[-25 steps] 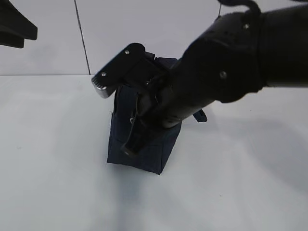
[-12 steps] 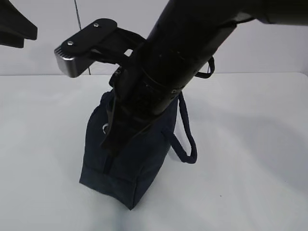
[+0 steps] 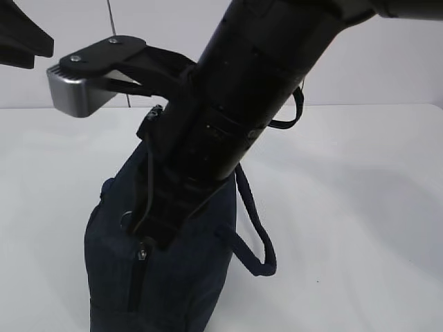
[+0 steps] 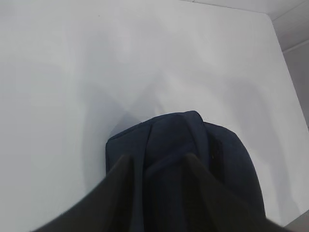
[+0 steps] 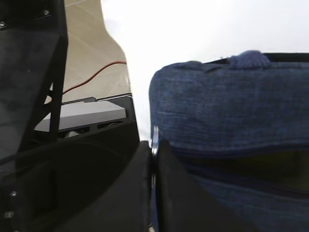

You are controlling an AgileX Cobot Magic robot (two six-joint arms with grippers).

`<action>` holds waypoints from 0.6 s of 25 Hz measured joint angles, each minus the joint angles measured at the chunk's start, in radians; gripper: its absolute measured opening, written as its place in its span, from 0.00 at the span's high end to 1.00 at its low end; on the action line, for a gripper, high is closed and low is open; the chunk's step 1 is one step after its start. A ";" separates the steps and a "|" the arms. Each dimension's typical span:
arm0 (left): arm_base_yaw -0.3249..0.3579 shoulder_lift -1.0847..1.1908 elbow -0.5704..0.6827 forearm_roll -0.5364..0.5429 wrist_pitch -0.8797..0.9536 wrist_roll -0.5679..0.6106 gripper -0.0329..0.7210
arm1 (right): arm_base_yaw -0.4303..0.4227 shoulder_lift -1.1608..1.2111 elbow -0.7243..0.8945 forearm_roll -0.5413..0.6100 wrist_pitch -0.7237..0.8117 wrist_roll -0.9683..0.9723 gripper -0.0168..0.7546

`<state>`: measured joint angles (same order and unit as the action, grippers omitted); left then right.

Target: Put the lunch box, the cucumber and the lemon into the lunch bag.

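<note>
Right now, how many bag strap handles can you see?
1. One strap handle hangs in a loop down the lunch bag's right side in the exterior view. The arm hides part of it.

A lab: bare white table (image 3: 360, 207), plain tiled wall (image 3: 173, 41).

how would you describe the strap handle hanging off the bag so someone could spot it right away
On the white table stands the dark navy lunch bag, mostly behind a black robot arm. Its strap handle droops off the bag's right side as a loose loop, the only thing there hanging free over the table.
</note>
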<state>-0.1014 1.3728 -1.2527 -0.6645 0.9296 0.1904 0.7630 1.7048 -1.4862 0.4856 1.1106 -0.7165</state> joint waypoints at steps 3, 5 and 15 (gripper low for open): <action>0.000 0.000 0.000 0.000 0.000 0.000 0.63 | 0.000 0.010 -0.002 -0.024 -0.027 -0.004 0.97; 0.000 0.000 0.000 0.000 0.000 0.000 0.63 | 0.000 0.026 -0.002 -0.043 -0.046 -0.005 0.97; 0.000 0.000 0.000 -0.011 -0.007 0.000 0.63 | -0.029 0.072 -0.030 -0.049 -0.095 -0.015 0.97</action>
<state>-0.1014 1.3728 -1.2527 -0.6754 0.9229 0.1904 0.7341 1.7769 -1.5164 0.4371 1.0158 -0.7310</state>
